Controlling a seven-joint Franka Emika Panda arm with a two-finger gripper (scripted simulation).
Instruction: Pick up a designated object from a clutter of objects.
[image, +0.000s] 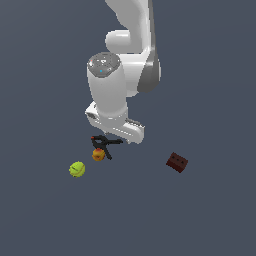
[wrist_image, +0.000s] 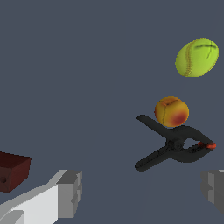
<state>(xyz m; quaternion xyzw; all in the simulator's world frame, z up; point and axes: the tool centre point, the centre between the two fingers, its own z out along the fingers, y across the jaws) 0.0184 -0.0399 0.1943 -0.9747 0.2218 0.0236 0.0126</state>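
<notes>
Centrally, the orange lump (wrist_image: 171, 111) is seen resting on the tabletop (image: 210, 220), touching or just beside one handle of the black clamp (wrist_image: 175, 146); which of the 2 cannot be told. It is not yet gripped. The end effector (wrist_image: 142, 192) is held spread above the clutter, its 2 fingers (wrist_image: 70, 192) wide apart and pinching nothing, apparently so that a descent over the lump can be made. The clamp is judged the main obstacle, since it lies between the fingers and the lump. The yellow-green ball (image: 77, 169) sits near, and the dark red-brown block (image: 176, 162) well apart.
</notes>
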